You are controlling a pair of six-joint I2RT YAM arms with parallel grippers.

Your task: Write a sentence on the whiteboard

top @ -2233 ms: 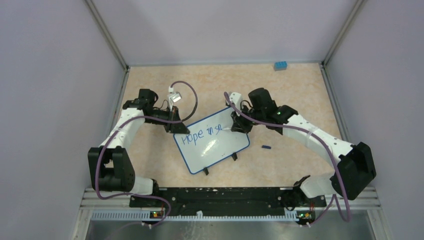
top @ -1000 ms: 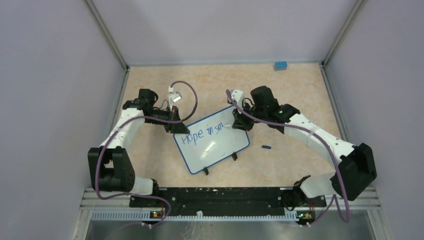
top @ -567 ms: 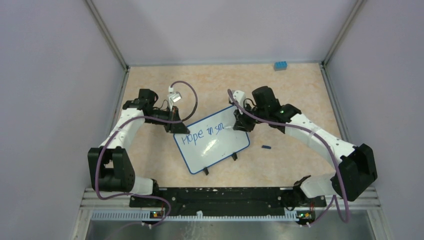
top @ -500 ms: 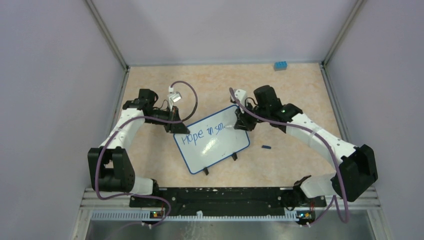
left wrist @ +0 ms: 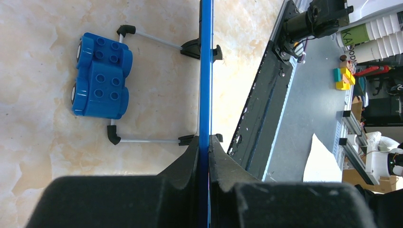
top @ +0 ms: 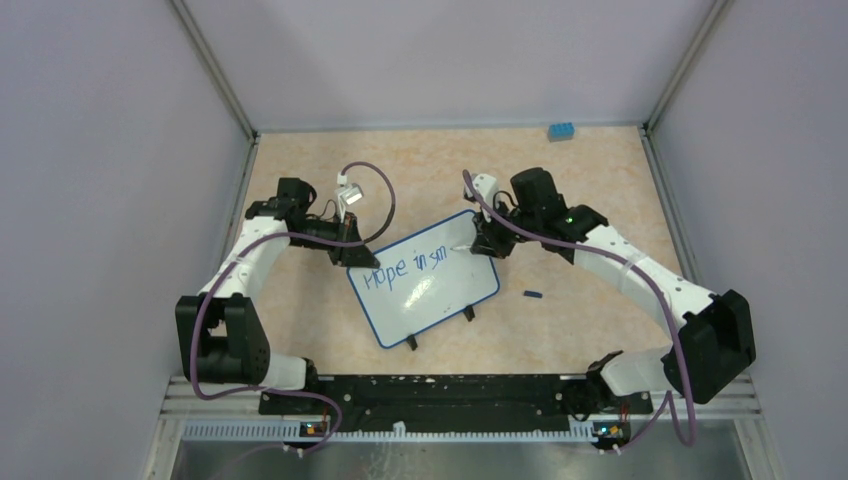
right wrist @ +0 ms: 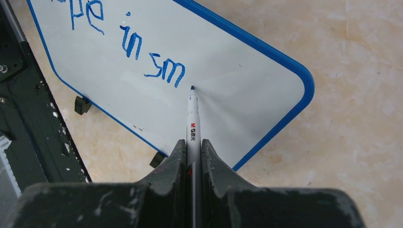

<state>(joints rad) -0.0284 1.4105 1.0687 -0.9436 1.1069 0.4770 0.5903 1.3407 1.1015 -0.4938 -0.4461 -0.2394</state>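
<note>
The whiteboard (top: 430,290) stands tilted on black clip feet at the table's middle. Its blue rim shows edge-on in the left wrist view (left wrist: 206,71), and its white face shows in the right wrist view (right wrist: 237,99). The sentence (top: 405,268) reads "Hope in sm" in blue, also seen in the right wrist view (right wrist: 152,57). My left gripper (top: 352,252) is shut on the board's upper left rim. My right gripper (top: 482,243) is shut on a white marker (right wrist: 192,128), its blue tip touching the board just right of the "m".
A blue toy block (left wrist: 100,76) lies on the back bar of the board's wire stand. Another blue block (top: 560,130) sits at the far edge. A small dark marker cap (top: 533,294) lies right of the board. Side walls stand close on both sides.
The writing grew from "Hope in sa" strokes to "Hope in sm". My right gripper with the marker shifted slightly right along the board. The left arm has not moved.
</note>
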